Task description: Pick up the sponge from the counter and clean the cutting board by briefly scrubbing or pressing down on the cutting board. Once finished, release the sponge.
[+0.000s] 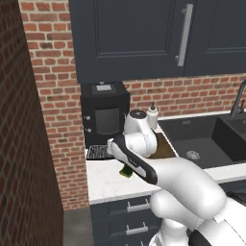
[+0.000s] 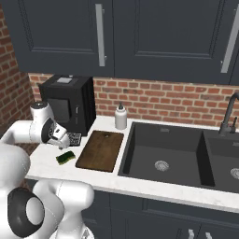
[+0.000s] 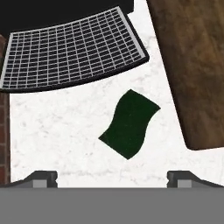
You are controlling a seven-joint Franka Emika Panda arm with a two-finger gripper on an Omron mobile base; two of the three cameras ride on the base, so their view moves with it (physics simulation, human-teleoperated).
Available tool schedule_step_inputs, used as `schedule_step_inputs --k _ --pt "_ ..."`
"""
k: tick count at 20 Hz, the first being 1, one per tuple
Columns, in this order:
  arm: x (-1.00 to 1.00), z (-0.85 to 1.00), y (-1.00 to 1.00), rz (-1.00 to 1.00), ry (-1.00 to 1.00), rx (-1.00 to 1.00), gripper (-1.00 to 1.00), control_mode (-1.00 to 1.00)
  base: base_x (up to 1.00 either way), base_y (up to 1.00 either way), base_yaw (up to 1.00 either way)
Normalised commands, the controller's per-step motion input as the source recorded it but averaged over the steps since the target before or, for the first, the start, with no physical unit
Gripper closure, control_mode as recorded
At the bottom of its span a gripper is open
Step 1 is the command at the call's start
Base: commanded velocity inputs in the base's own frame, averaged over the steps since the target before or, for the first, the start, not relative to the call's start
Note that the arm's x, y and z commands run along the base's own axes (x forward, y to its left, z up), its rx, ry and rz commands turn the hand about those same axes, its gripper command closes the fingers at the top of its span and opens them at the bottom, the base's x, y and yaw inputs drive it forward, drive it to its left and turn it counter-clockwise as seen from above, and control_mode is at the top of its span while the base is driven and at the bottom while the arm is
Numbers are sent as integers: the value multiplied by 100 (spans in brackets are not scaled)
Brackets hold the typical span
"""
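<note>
The sponge (image 3: 130, 123), a small dark green block, lies flat on the white counter (image 3: 52, 131) and shows between my two fingertips in the hand view. My gripper (image 3: 113, 177) hangs above it, open, with nothing between the fingers (image 3: 43, 177). The dark brown cutting board (image 3: 197, 65) lies just to the right of the sponge, apart from it. From the right base view the sponge (image 2: 66, 157) sits left of the cutting board (image 2: 100, 149), under my hand (image 2: 58, 135). In the left base view my arm hides part of the sponge (image 1: 126, 171) and of the board (image 1: 166, 146).
A black mesh mat (image 3: 70, 48) lies before the black coffee machine (image 2: 67, 102), close behind the sponge. A white soap bottle (image 2: 121, 116) stands behind the board. The dark sink (image 2: 163, 154) and faucet (image 2: 228, 114) are to the right. A brick wall (image 1: 48, 120) bounds the counter's left.
</note>
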Motion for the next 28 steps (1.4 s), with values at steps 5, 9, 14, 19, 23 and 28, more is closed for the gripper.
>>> schedule_step_inputs --k 5,9,14,19,23,28 --pt "3 -39 0 -7 7 -1 -100 -100 0 0 0" --pt "0 -25 0 -11 15 -2 -100 -100 0 0 0" --pt "6 -16 0 -11 16 -2 -100 -100 0 0 0" --pt "39 -14 0 -10 6 0 -100 -100 0 0 0" --pt "42 -32 0 -9 0 0 -100 -100 0 0 0" --pt "8 -28 0 -5 -3 0 -100 -100 0 0 0"
